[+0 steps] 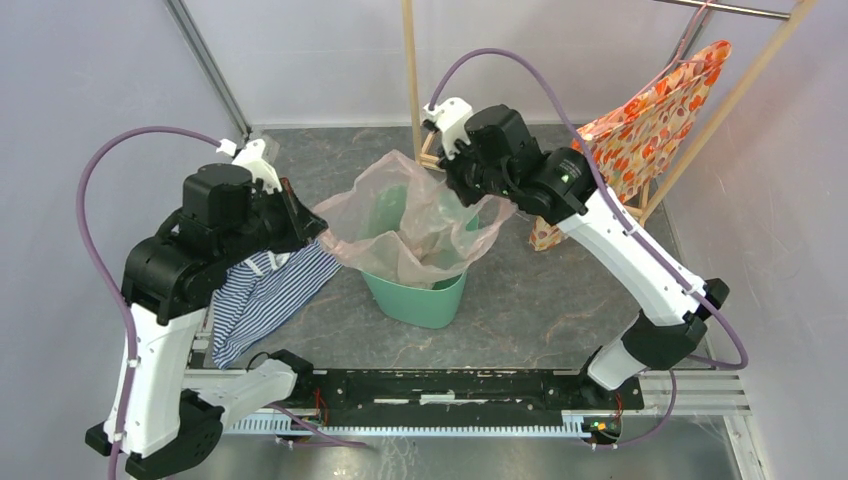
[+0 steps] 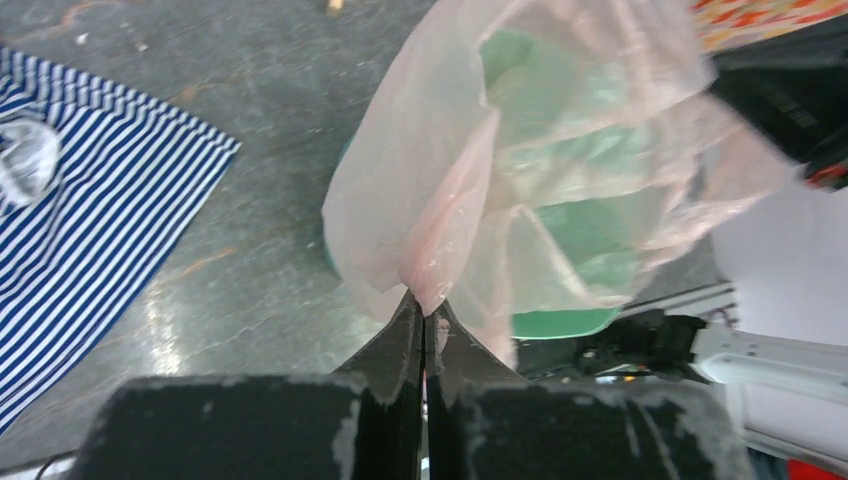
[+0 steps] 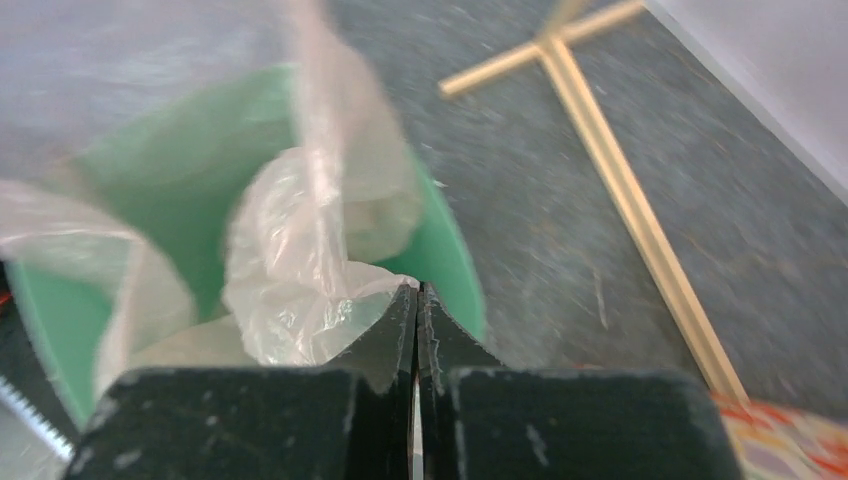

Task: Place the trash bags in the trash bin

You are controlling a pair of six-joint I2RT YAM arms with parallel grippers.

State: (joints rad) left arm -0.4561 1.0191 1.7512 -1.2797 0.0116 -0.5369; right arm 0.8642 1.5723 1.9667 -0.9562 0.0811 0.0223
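The bag (image 2: 400,200) pinched in the black jaws of the left gripper (image 2: 422,315) and right gripper (image 3: 417,295) is translucent pale pink, and the bin (image 1: 420,298) showing through it below them is mint green. Left of the left jaws a blue-and-white striped cloth (image 2: 90,200) lies on the mottled grey table (image 2: 270,150). Right of the right jaws is a floral bag (image 1: 655,125) in orange, red and yellow.

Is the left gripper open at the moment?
No: in the left wrist view the left gripper is shut tight, pinching a fold of the pink trash bag.
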